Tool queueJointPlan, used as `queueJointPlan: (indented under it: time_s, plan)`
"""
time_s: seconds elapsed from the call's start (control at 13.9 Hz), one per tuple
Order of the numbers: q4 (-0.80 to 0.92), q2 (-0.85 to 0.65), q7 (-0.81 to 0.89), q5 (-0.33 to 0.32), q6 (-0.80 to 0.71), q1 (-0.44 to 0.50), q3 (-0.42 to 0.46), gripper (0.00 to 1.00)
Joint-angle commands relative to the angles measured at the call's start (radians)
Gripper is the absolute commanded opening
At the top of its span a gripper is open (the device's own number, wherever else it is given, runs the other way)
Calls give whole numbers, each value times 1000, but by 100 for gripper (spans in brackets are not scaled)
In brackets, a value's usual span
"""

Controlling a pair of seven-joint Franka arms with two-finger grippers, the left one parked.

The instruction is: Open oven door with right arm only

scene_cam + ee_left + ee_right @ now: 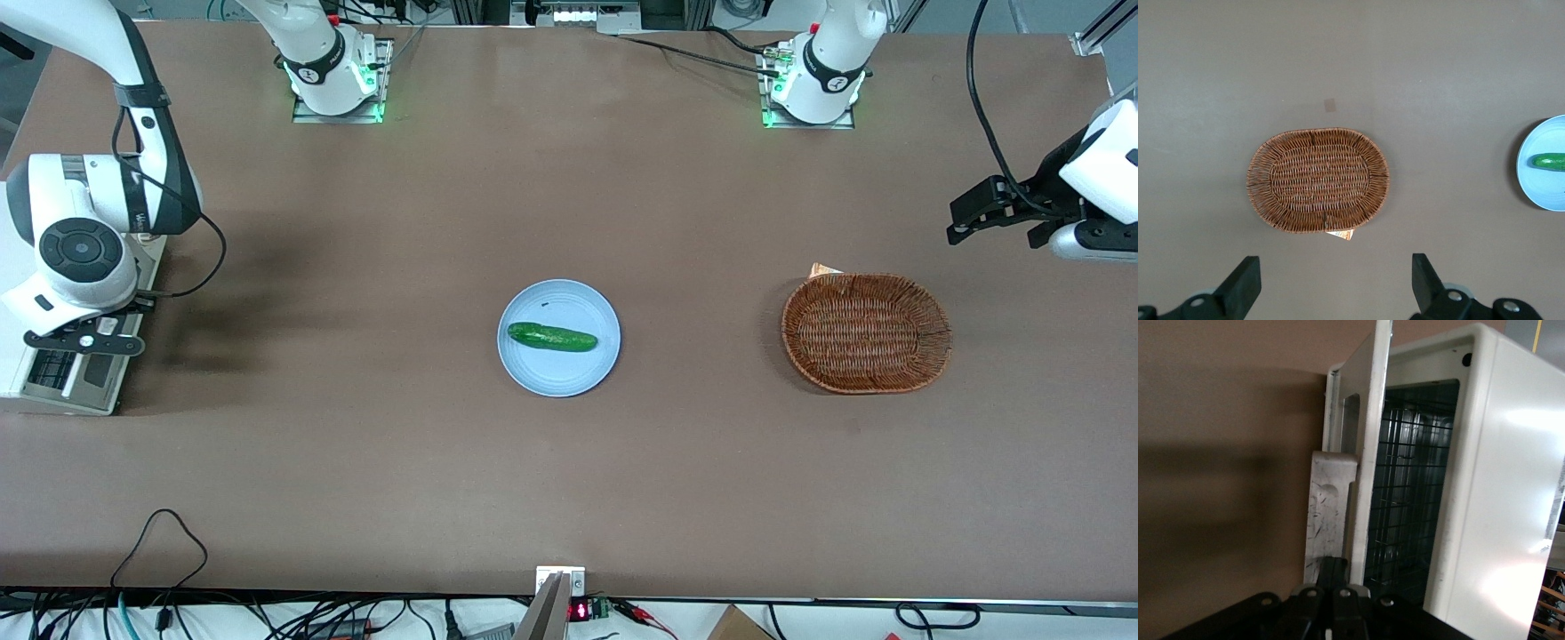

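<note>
Well out at the working arm's end of the brown tabletop point(569, 489), the small off-white boxy toaster oven point(1498, 487) stands at the very edge of the table. Its silver-grey framed door with the dark glass window point(1368, 453) hangs part-way open, swung clear of the box body, so a wedge of room shows between the door's inner face and the oven mouth. The wire rack point(1405, 500) inside is visible through that gap. The scratched silver bar handle point(1328, 513) runs along the door's outer face.

The big white jointed right arm point(80, 240) bends down over the table edge, and its black two-finger gripper point(1331, 577) sits at the end of the handle bar. The fingers point(1327, 570) are drawn together with hardly any gap, and their tips meet the end of the bar; whether they actually pinch it cannot be told. From the front camera the gripper point(84, 341) lies just above the door point(67, 382).

Toward the middle of the table, well apart from the oven, a round pale-blue plate point(520, 364) carries a green cucumber point(551, 337). An oval brown wicker basket point(938, 333) lies toward the parked arm's end. Bare tabletop stretches between the door and the plate.
</note>
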Motion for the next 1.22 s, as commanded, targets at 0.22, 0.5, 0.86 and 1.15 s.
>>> queueJointPlan:
  time_s: [0.22, 0.5, 0.86, 1.15]
  plan:
    - [-4, 92, 13, 28, 108, -23, -1, 0]
    - [-4, 117, 19, 30, 137, -22, -1, 0]
    - [-1, 146, 14, 70, 154, -17, -1, 0]
    - [-1, 157, 13, 70, 162, -17, -1, 0]
